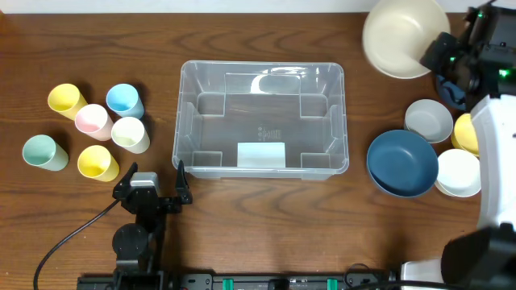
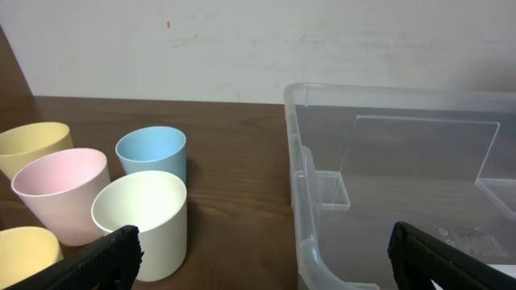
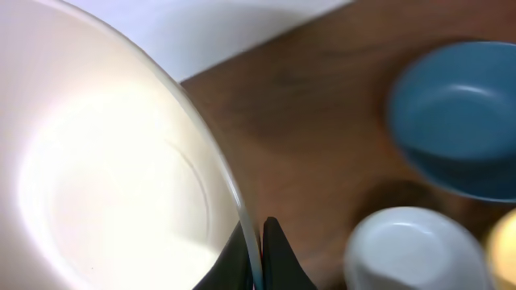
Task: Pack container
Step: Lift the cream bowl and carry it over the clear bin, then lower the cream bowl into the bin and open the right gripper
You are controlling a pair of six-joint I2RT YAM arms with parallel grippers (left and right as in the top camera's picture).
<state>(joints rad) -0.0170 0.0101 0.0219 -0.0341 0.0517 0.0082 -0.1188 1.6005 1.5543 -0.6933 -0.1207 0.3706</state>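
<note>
The clear plastic container [image 1: 263,121] stands mid-table with a pale label [image 1: 261,155] on its floor, by the near wall; nothing lies inside it. It also shows in the left wrist view [image 2: 379,185]. My right gripper [image 1: 434,55] is shut on the rim of a large cream bowl [image 1: 401,34], held above the table's far right; in the right wrist view the fingers [image 3: 260,246] pinch the bowl's rim [image 3: 121,177]. My left gripper [image 1: 151,179] is open and empty, near the front edge, left of the container's near corner; its fingertips [image 2: 262,254] show at the bottom corners of the left wrist view.
Several pastel cups [image 1: 93,129] stand left of the container; cream [image 2: 145,221], pink [image 2: 60,193] and blue [image 2: 153,153] ones are near my left gripper. At right sit a dark blue bowl [image 1: 401,163], a grey bowl [image 1: 428,119], a white bowl [image 1: 458,172] and a yellow one [image 1: 464,131].
</note>
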